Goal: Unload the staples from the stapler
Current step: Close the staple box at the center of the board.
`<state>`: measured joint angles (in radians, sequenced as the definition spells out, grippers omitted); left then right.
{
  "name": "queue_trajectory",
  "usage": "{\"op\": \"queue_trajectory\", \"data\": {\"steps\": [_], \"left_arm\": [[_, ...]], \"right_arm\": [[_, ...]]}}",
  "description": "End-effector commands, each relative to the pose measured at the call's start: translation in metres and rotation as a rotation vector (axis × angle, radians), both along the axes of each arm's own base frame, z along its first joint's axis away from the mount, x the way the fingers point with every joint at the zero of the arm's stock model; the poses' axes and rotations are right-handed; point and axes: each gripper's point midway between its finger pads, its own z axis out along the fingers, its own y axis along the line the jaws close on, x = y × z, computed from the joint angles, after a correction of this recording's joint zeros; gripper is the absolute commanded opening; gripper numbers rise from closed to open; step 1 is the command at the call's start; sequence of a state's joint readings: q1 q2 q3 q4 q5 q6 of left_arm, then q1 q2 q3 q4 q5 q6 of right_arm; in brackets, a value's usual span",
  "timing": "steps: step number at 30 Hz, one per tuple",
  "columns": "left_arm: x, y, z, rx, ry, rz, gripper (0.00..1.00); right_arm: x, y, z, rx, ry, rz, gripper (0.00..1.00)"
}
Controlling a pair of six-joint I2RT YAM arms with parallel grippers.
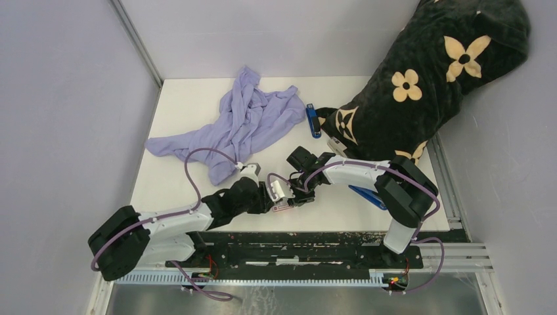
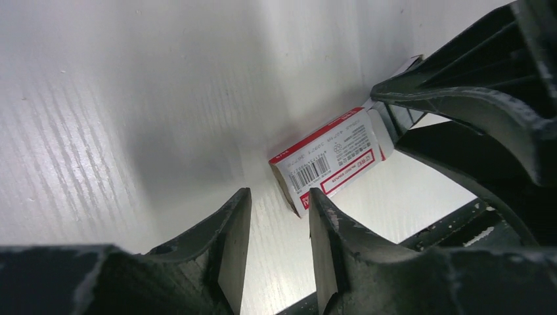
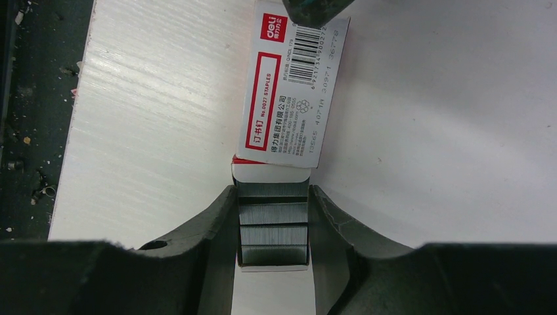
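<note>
Right end effector [image 3: 270,191] clamps staples [image 3: 272,226] protruding from box [image 3: 289,98]; left end effector [image 2: 280,195], jaws parted, grips nothing, moving near box corner.

a crumpled lilac shirt [image 1: 243,125] lies near a black flowered blanket [image 1: 433,72].

Four staple strips [image 3: 273,226], one staple box [image 3: 289,92], two blue staplers [image 1: 314,121] [image 1: 368,197], one lilac garment [image 1: 243,121], one flowered cloth [image 1: 427,72].
</note>
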<state>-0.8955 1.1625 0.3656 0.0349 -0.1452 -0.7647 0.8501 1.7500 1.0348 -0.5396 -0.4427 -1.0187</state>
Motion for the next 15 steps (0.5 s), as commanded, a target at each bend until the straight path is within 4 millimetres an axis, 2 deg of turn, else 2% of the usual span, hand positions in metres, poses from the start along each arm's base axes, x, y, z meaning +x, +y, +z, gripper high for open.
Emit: {"op": "queue_trajectory", "data": {"steps": [1,6,12,15], "left_arm": [[0.007,-0.001,0.023,-0.071,-0.088,-0.018,0.47],[0.014,0.0,0.032,-0.14,-0.131,-0.001,0.53],[0.016,-0.01,0.02,-0.218,-0.06,0.012,0.42],[0.015,-0.016,0.015,-0.243,-0.032,0.007,0.41]], "right_arm": [[0.004,0.01,0.004,0.019,0.0,0.014,0.36],[0.004,0.012,0.004,0.02,0.014,0.007,0.36],[0.004,0.012,0.003,0.016,0.016,0.005,0.36],[0.005,0.012,0.004,0.016,0.015,0.004,0.36]]}}
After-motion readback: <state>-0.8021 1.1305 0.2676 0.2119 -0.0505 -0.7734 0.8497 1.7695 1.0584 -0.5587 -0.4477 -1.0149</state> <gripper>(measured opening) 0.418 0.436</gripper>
